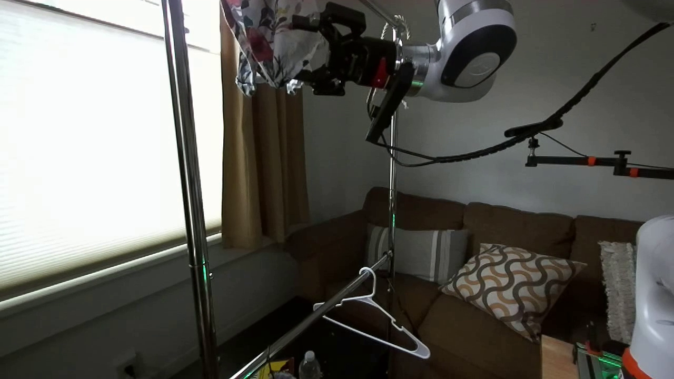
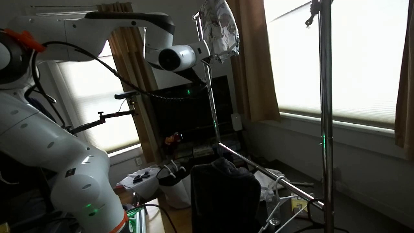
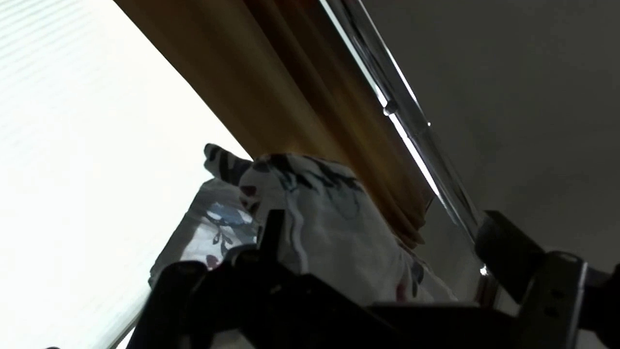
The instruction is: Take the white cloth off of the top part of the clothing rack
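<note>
White cloth hangs at the top of the clothing rack (upper part cut off in both exterior views). Step in hand, judged: grasping; gripper spread, cloth seemingly between its fingers. Next: close, then lift clear of the bar. In an exterior view: brown curtain behind, white hanger below right; cable by the far pole may snag

In an exterior view we see the window blind glaring white at left, the sofa dim at lower right, the clothing rack glinting.
</note>
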